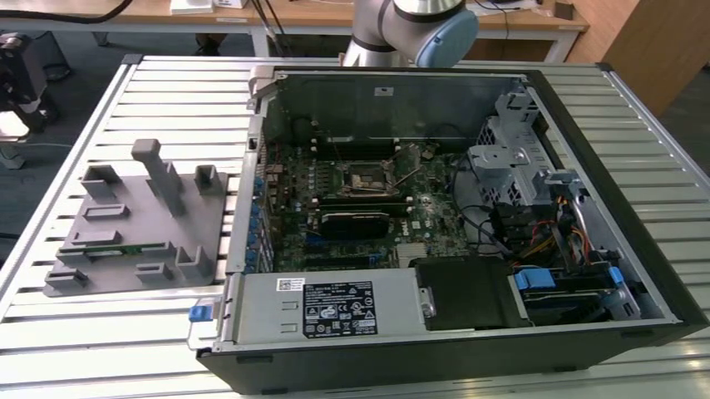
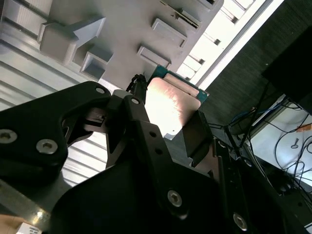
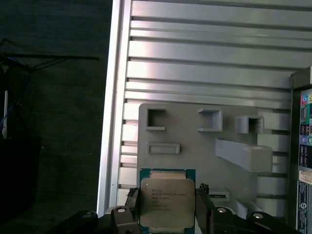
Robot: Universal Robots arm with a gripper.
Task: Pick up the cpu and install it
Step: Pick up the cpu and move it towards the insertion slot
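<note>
I have the cpu [image 3: 167, 202] clamped in the gripper [image 3: 168, 207]. In both wrist views the two black fingers [image 3: 132, 207] press on opposite edges of the chip. Its silver-grey lid faces the first wrist camera, with a thin green rim showing around it. The chip hangs over the grey fixture tray [image 3: 195, 146], apparently clear of it. The tray lies on the slatted aluminium table [image 3: 204, 58].

In the exterior view the tray sits at nine o'clock of the open computer case [image 1: 444, 366], and a narrow green memory stick [image 1: 131, 248] lies in the tray towards its six o'clock edge. Inside the case, the square socket [image 1: 367, 176] sits on the motherboard [image 1: 427, 209], with a black rectangular block [image 1: 355, 221] just at its six o'clock. The arm [image 1: 405, 29] rises at the case's twelve o'clock.
</note>
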